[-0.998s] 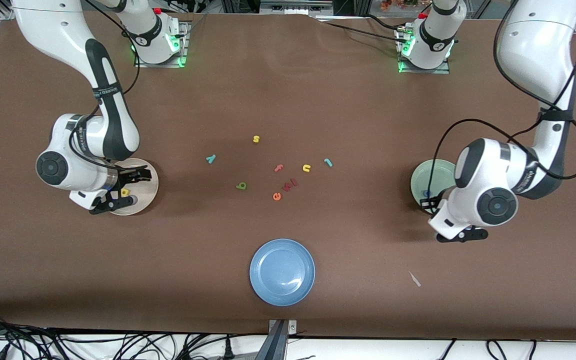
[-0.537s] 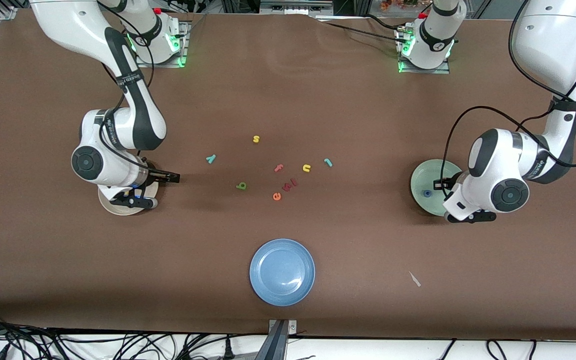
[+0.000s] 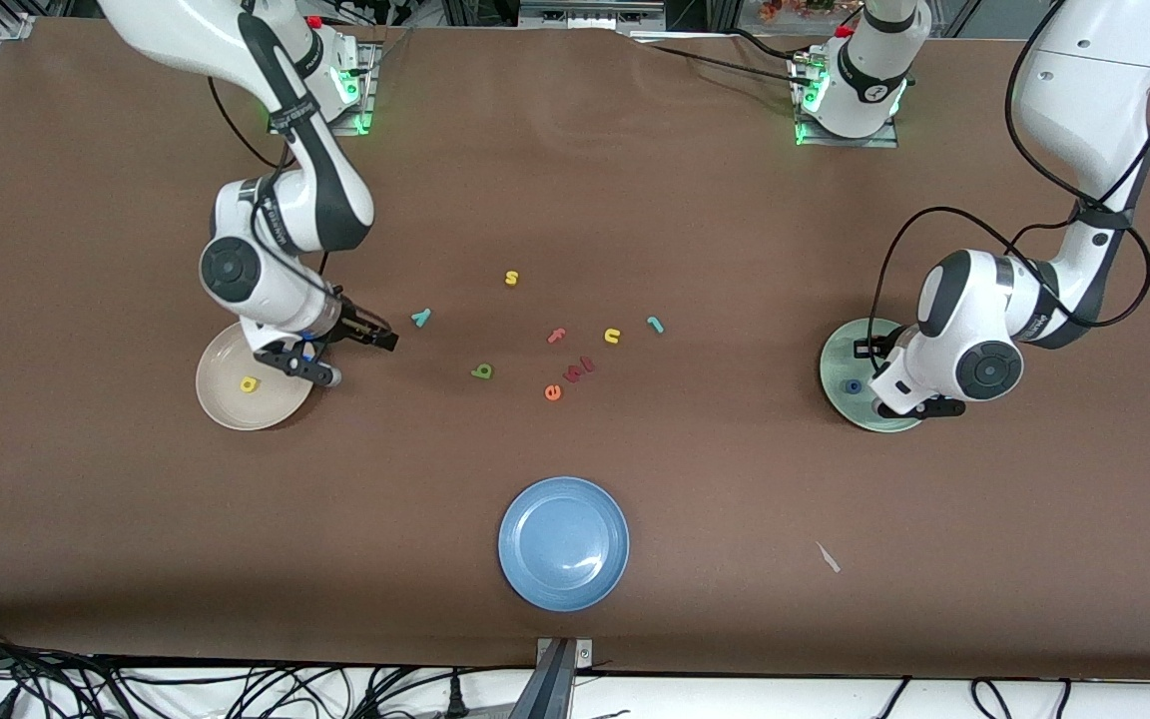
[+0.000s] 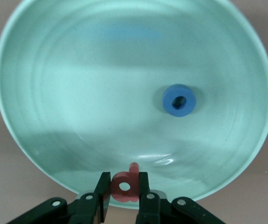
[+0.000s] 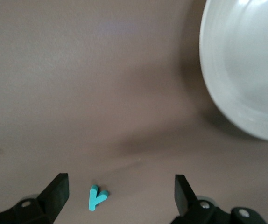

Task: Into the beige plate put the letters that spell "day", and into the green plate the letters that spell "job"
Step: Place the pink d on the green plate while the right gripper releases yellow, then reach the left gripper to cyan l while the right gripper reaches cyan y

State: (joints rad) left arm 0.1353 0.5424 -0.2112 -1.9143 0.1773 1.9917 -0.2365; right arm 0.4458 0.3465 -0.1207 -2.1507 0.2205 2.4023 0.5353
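My left gripper [image 4: 124,182] is shut on the pink-red loop-and-stem letter [image 4: 132,171], low over the rim of the green plate [image 4: 78,93] [image 3: 840,350]. The blue "o" [image 4: 179,100] [image 3: 851,385] lies in that plate. My right gripper [image 3: 360,358] [image 5: 120,191] hangs open over the table between the beige plate [image 3: 226,399] [image 5: 246,70] and the teal Y [image 3: 420,318] [image 5: 96,198]. The Y lies beyond its jaws, untouched. A yellow looped letter [image 3: 250,383] rests in the beige plate. The green looped letter [image 3: 481,371] and the teal "j" [image 3: 654,324] lie on the table.
Loose in the table's middle lie a yellow "s" [image 3: 511,278], pink "f" [image 3: 557,336], yellow "u" [image 3: 612,336], dark red letters [image 3: 580,367] and an orange "e" [image 3: 553,392]. A blue plate [image 3: 563,544] sits nearest the front camera. A white scrap [image 3: 828,557] lies beside it.
My right gripper left the beige plate, with the yellow letter lying in it, and moved toward the teal Y. My left arm swung over the green plate, still holding the pink-red letter.
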